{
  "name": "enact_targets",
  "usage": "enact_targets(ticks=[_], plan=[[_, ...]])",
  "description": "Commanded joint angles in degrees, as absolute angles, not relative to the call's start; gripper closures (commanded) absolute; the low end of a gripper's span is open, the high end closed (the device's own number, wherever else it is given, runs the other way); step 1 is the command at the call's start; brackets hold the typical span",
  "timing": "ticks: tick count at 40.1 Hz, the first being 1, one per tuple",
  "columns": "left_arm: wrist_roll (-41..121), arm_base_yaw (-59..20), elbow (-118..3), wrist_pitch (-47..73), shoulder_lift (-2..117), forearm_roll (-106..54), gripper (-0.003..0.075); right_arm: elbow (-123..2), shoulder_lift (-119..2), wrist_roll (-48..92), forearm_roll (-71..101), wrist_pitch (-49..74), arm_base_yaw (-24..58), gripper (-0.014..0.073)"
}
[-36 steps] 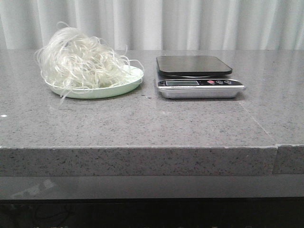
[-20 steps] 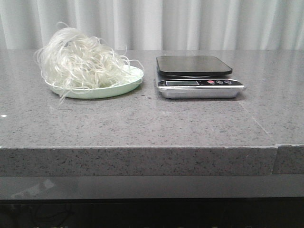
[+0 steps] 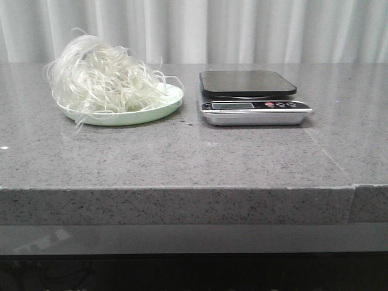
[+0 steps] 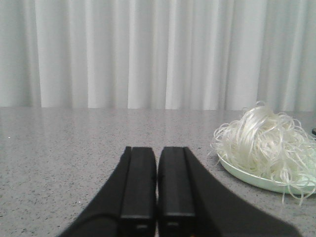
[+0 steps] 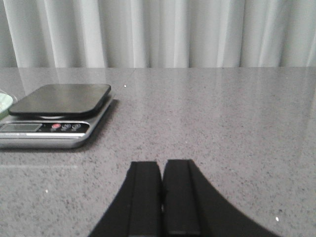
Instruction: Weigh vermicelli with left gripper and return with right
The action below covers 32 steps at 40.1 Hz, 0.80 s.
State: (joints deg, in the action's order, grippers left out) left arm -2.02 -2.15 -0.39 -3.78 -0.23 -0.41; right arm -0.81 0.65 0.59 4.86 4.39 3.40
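Both tools are clenched with nothing between their fingers: the left tool (image 4: 157, 197), matte black with two flat angular fingers pressed side by side, hangs low over the speckled grey stone table (image 4: 64, 158), and the right tool (image 5: 162, 197), of the same black make, hangs likewise over the same table further to the right. Neither tool shows in the front view

From the left wrist camera, the fluffy tangle of thin translucent off-white vermicelli (image 4: 264, 140) lies ahead of the left tool and off to one side, well apart from its fingers. From the right wrist camera, the kitchen scale with a black square weighing plate and a silver base (image 5: 52, 116) stands ahead of the right tool and off to one side, also well apart

In the front view the vermicelli (image 3: 103, 76) sits heaped on a shallow pale green round plate (image 3: 159, 110) on the left part of the table, with loose loops spilling over the plate's near left rim. The scale (image 3: 251, 97) stands just beside the plate on its right, its weighing plate bare. Behind the table hangs a white pleated curtain (image 3: 242, 30)
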Motion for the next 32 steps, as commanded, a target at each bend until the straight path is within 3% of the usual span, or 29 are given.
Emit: enact_targets(ticks=[1,10,23,32], plan=[[-2.4,-2.5,-6.3,-6.0,-1.4,-1.2,0.0566,-7.5,1.5,0.7,5.5,3.6,3.1,0.0435],[-2.4,-2.5,-21.3,2.9,3.3,-1.2,0.0566,-22.7,-4.7,0.7,5.4,16.9,3.1,0.0435],[-2.4,-2.5,-43.7,22.2,19.8,-1.2,0.0565,-40.8,-21.3,0.7,5.4,30.5,3.1,0.0435],[-2.4,-2.5,-45.4,26.5,27.2,-1.2,0.0566,-42.4,-29.3,0.7,5.3,31.4,3.1,0.0435]])
